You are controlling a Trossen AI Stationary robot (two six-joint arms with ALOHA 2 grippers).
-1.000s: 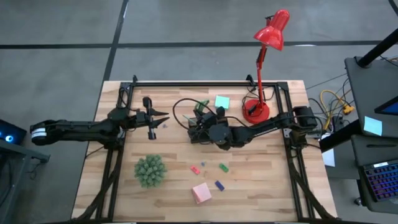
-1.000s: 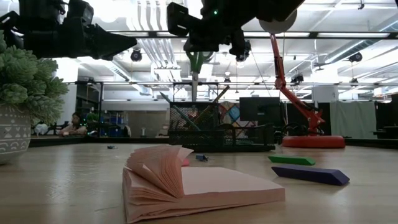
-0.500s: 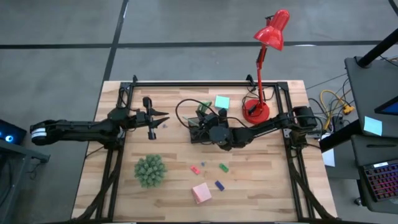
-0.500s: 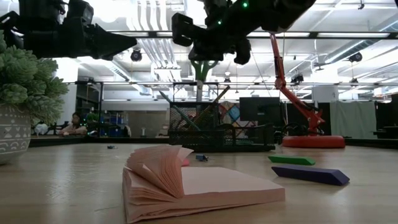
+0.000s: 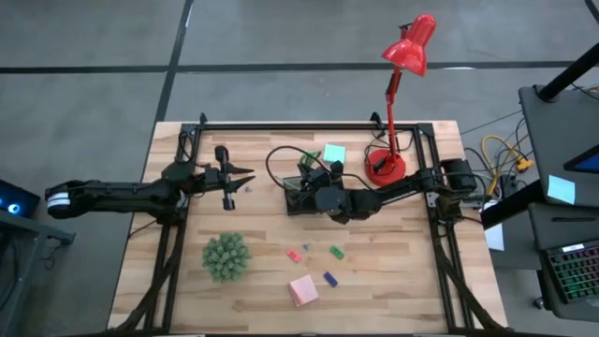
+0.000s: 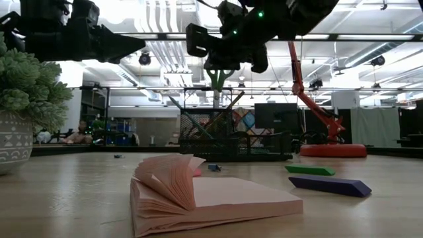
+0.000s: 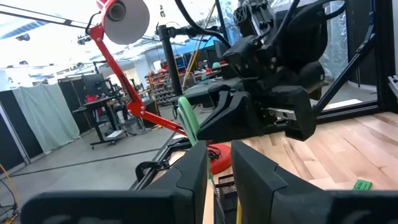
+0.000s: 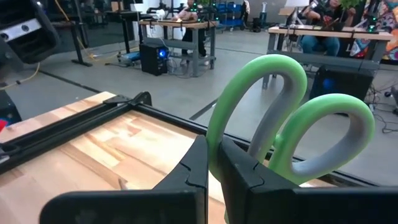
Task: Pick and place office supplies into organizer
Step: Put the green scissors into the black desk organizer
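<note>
My right gripper hovers over the black mesh organizer and is shut on the green-handled scissors. Their blades point down into the organizer's tall cup. My left gripper waits left of the organizer, open by a narrow gap and holding nothing. A pink sticky pad lies flat near the table's near edge. Pink, green and blue erasers lie on the wood. A teal pad lies behind the organizer. My right gripper pinches one green handle loop of the scissors between its two fingers, coming from the side. The scissors stand upright in the fingers, handles up and blades down. Whether the blade tips touch the organizer is hidden by its mesh.
A spiky green plant in a pot stands at the near left. The red desk lamp's base sits right of the organizer, its stem rising above the right arm. A black frame rail runs around the table.
My right gripper has lowered the scissors a little, over the organizer, keeping them upright and shut in its fingers. My left arm has kept still.
</note>
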